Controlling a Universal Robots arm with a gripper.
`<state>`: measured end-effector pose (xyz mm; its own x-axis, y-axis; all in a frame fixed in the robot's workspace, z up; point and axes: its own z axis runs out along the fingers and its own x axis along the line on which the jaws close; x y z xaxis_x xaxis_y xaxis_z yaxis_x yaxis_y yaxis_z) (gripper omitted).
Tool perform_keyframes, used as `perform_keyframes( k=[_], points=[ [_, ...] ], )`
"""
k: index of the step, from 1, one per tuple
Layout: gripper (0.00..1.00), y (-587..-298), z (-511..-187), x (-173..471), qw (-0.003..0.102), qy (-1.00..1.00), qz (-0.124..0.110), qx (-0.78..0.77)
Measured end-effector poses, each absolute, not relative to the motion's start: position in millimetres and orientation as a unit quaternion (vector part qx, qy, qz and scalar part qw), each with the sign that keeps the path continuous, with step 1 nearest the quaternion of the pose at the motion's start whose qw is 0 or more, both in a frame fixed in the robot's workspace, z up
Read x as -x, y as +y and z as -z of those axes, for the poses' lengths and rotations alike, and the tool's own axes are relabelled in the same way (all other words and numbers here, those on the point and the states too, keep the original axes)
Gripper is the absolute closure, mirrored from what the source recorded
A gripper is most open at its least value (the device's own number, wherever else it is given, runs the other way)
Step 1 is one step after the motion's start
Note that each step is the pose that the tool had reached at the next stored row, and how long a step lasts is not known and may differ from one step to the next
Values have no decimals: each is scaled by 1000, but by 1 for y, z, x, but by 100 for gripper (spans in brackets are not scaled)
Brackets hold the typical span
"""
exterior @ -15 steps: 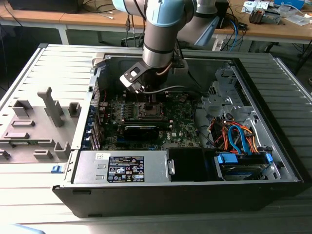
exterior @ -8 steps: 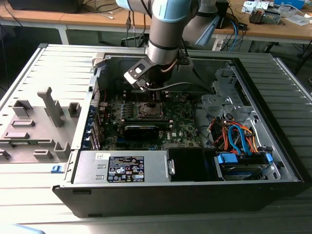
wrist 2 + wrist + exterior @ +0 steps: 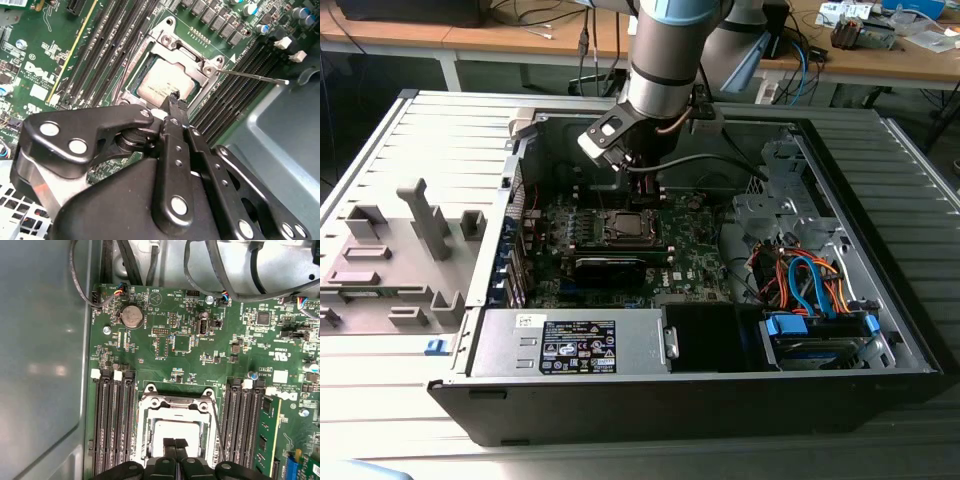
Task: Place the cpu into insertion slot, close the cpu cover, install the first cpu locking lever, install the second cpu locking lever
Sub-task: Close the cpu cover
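Note:
The cpu [image 3: 159, 82] lies flat in the insertion slot [image 3: 148, 426], its silvery top [image 3: 175, 431] showing in both wrist views. A silver cpu cover [image 3: 175, 404] frames it; I cannot tell whether it is pressed fully down. One thin locking lever [image 3: 252, 76] juts out sideways from the socket, and another wire lever [image 3: 216, 425] runs along the socket's side. My gripper [image 3: 172, 102] is shut with its black fingertips [image 3: 170, 444] together, right over the cpu's near edge. In the exterior view the gripper [image 3: 638, 203] hangs just above the insertion slot [image 3: 625, 228].
Black memory slots [image 3: 112, 425] flank the socket on both sides. A black card [image 3: 610, 268] lies below the socket in the exterior view. Bundled cables [image 3: 810, 280] and a drive bay [image 3: 820, 330] fill the case's right side. The case wall [image 3: 45, 365] stands close beside the board.

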<state>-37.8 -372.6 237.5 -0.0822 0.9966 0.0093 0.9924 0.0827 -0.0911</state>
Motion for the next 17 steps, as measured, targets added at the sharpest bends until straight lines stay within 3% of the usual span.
perform_keyframes(
  k=[17],
  points=[
    [89, -373, -247, 38, 36, -735, -29, 676]
  ],
)
